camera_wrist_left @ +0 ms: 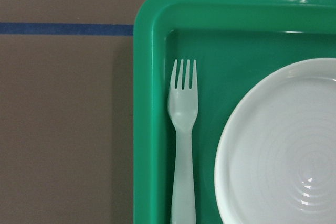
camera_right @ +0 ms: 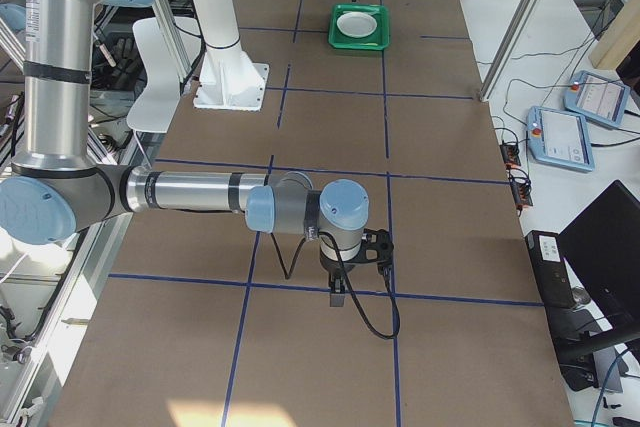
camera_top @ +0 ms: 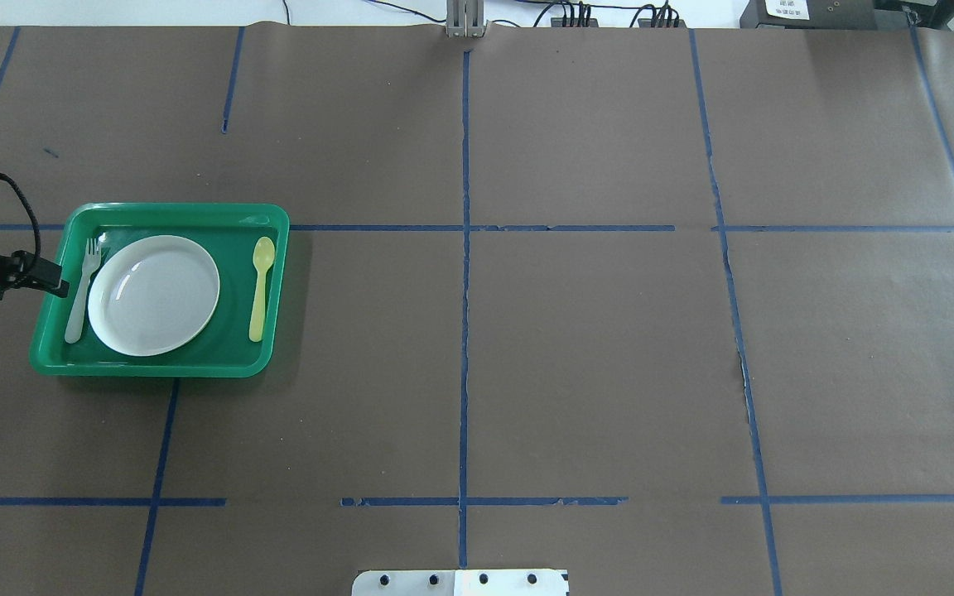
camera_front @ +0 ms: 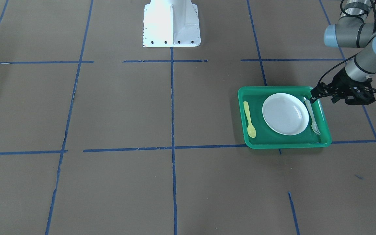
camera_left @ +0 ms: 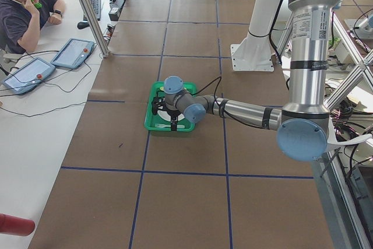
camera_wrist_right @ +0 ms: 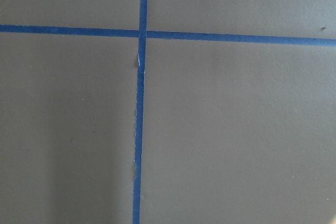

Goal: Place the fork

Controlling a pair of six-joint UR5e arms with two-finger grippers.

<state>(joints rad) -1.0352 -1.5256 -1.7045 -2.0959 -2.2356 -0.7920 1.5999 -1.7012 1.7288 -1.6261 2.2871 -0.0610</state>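
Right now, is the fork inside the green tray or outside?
Inside: the fork lies flat on the floor of the green tray, between its rim and the white plate.

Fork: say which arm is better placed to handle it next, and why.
Left. The left arm reaches to the green tray, its jaws at the rim beside the handle end of the fork. The right arm hangs over the table far from the tray.
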